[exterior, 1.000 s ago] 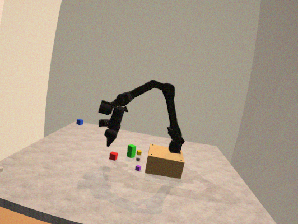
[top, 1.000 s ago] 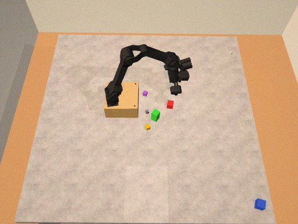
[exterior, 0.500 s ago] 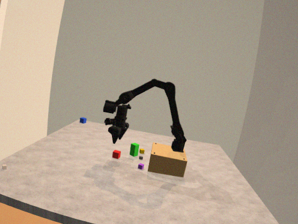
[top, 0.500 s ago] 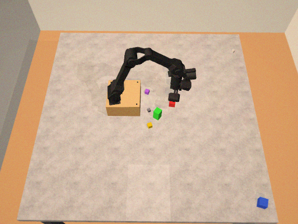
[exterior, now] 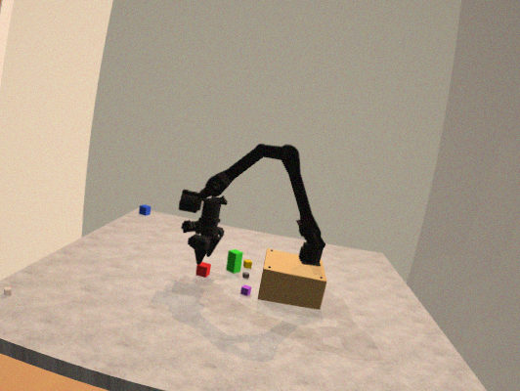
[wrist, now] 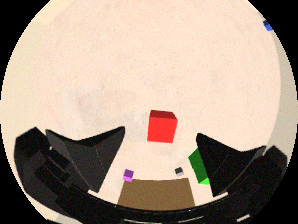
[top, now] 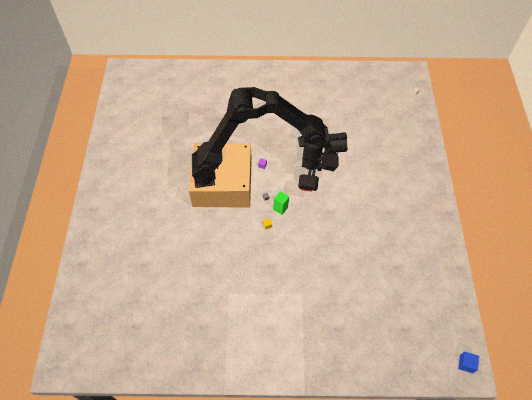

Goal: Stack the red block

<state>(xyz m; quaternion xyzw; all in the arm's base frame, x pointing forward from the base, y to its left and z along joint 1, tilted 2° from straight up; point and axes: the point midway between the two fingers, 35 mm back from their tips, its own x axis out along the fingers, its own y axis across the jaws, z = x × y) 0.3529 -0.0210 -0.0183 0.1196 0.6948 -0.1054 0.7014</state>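
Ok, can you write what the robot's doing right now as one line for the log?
phase: approach | gripper: open, empty, above red block | green tower: upright, untouched | next: descend and grasp

Single black arm [exterior: 293, 186] rose from its base, bent sharply at the elbow, and reached forward and down, the wrist pointing nearly straight at the surface. The gripper [exterior: 200, 258] hung tip-down, raised off the surface, with its fingers spread wide apart and nothing held between them, as the wrist view showed.
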